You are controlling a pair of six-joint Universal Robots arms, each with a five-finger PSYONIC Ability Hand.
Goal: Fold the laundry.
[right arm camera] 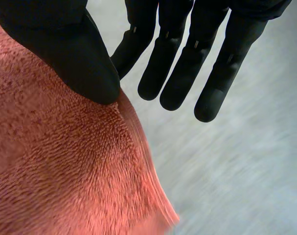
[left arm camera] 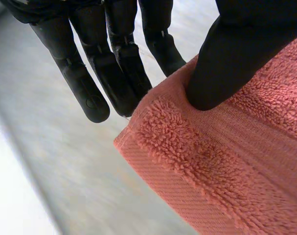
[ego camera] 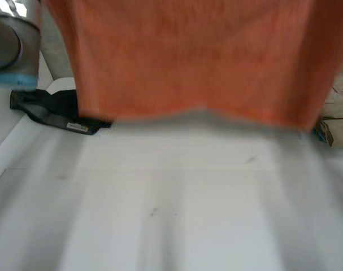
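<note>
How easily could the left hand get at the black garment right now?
Probably not yet. The left hand is pinching a corner of the orange towel, held up above the table; it would have to let go before going for the black garment.

The towel [left arm camera: 202, 166] was rough looped terry cloth with a flat woven band, the left hand [left arm camera: 79, 83] and right hand [right arm camera: 180, 73] matt black plastic

Coral-orange terry towel [ego camera: 199, 56], woven band near one edge. Hangs spread wide and upright, lower hem above the white table [ego camera: 177, 197].
</note>
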